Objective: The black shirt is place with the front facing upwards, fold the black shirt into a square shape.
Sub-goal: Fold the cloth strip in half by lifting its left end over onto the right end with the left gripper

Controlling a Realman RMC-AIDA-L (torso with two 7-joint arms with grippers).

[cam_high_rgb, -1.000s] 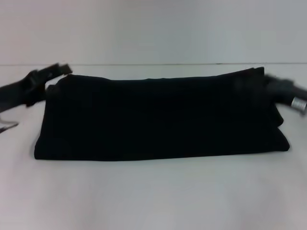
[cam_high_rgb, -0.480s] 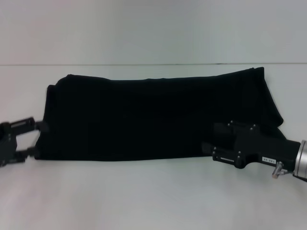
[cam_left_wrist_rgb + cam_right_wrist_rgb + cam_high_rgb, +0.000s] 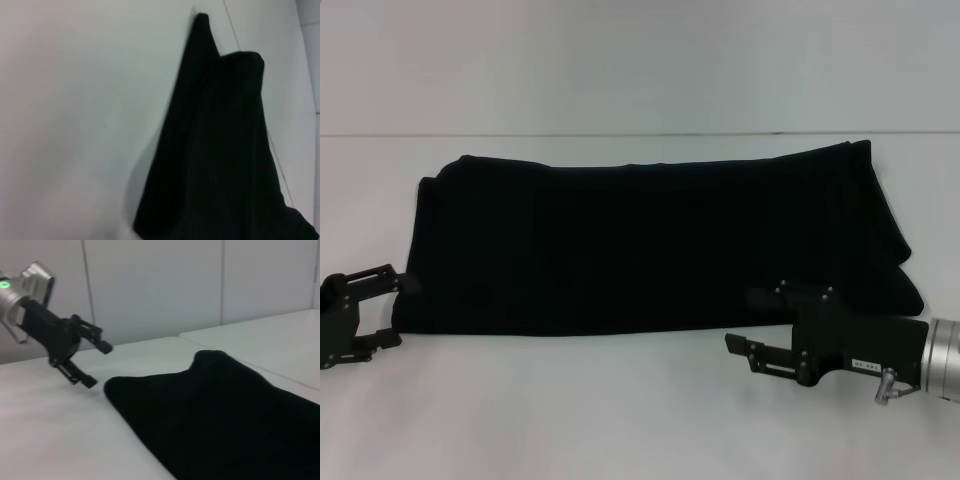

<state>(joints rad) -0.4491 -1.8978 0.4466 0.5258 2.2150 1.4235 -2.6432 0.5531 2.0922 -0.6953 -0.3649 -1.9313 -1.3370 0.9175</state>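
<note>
Black shirt (image 3: 650, 245) is lying across the middle of the white table (image 3: 640, 420) as a long band, plain black side up, no lettering showing; I am reading it as already folded lengthwise, with the ends not yet brought in to make a square. Its right end is bunching in loose layered edges, its left end looking tidier. Left gripper (image 3: 382, 305) is sitting low at the shirt's near left corner, fingers spread apart and holding nothing, just beside the cloth edge. Right gripper (image 3: 748, 347) is hovering at the near edge toward the right end, fingers parted, also carrying nothing. I am judging both placements as a setup for pinching the near corners, so one end can be carried over the other.
</note>
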